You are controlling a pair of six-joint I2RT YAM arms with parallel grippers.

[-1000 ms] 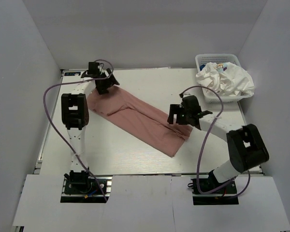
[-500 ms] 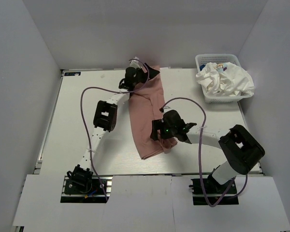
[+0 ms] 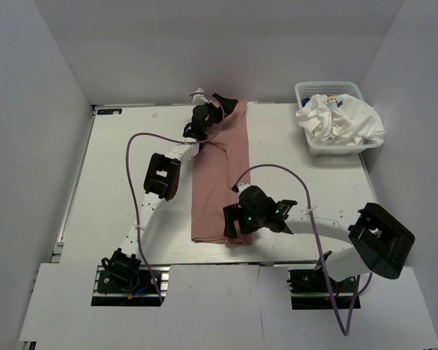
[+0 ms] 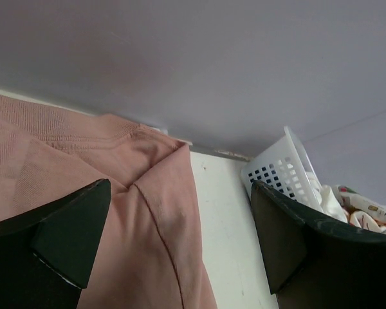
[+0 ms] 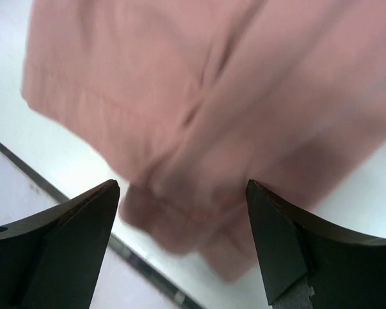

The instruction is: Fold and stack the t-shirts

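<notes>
Two grippers, fingers spread wide, gripping nothing: left gripper over the pink t-shirt's far end, right gripper over its near hem. Risk: the hem lies near the table edge, so a drag could bunch it or slide it off. The shirt forms a long, creased strip mid-table.

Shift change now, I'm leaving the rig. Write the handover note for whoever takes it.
Left end effector: open, over the far end of the pink t-shirt.
Right end effector: open, over its near end, by the table edge.
It lies as a long narrow strip, apparently folded lengthwise only.
White t-shirt: crumpled in the basket, far right corner.
Left to do: fold pink crosswise, fold white, stack.
</notes>
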